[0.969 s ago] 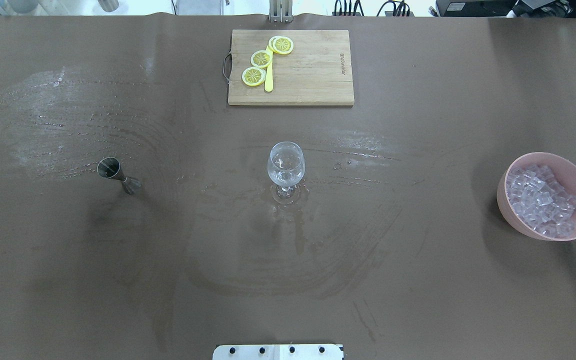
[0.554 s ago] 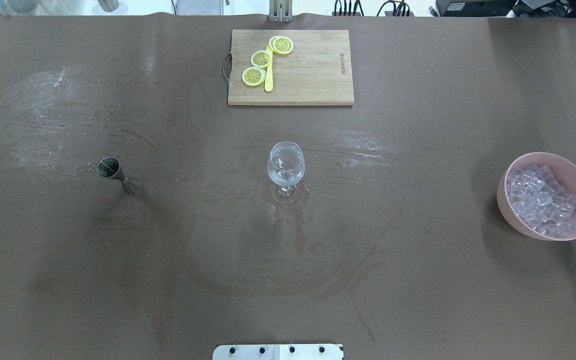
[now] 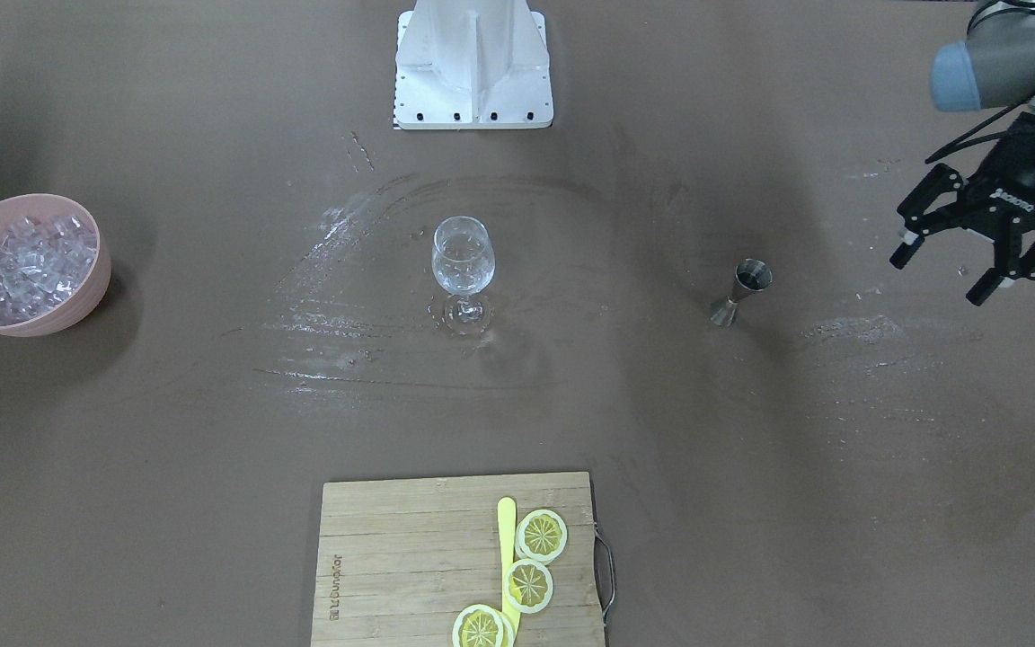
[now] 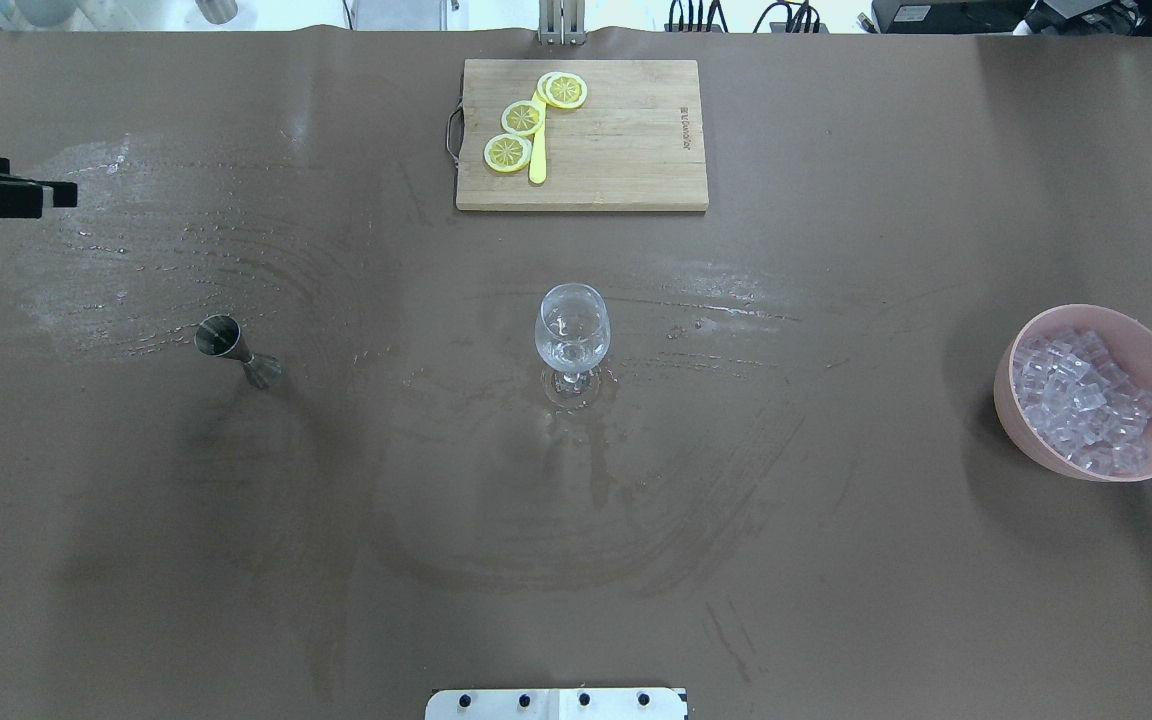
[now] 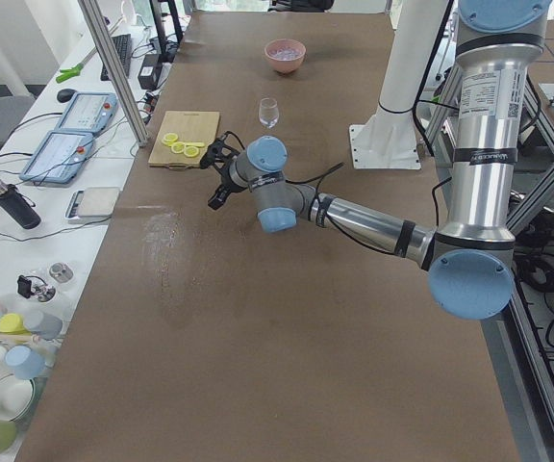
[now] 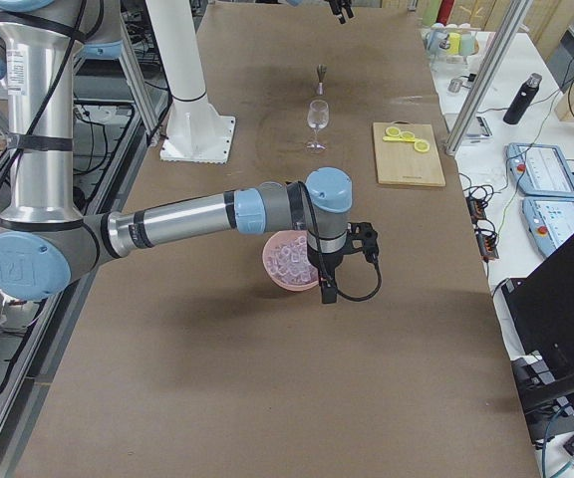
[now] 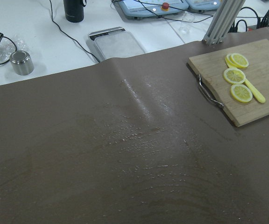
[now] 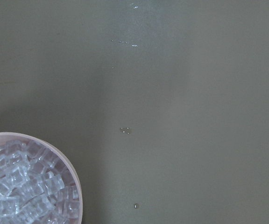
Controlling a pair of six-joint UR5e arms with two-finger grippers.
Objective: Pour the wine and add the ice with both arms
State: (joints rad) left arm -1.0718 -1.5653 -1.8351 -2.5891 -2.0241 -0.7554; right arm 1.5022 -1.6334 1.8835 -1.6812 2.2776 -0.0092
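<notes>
The left arm (image 3: 1003, 58), jaws spread, has entered over the streaked brown table (image 4: 836, 600).

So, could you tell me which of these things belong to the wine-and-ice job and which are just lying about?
For the job: wine glass, measuring cup (probably), ice, pink bowl, open left gripper.
Lying about: cutting board, lemon slices, yellow knife.
</notes>
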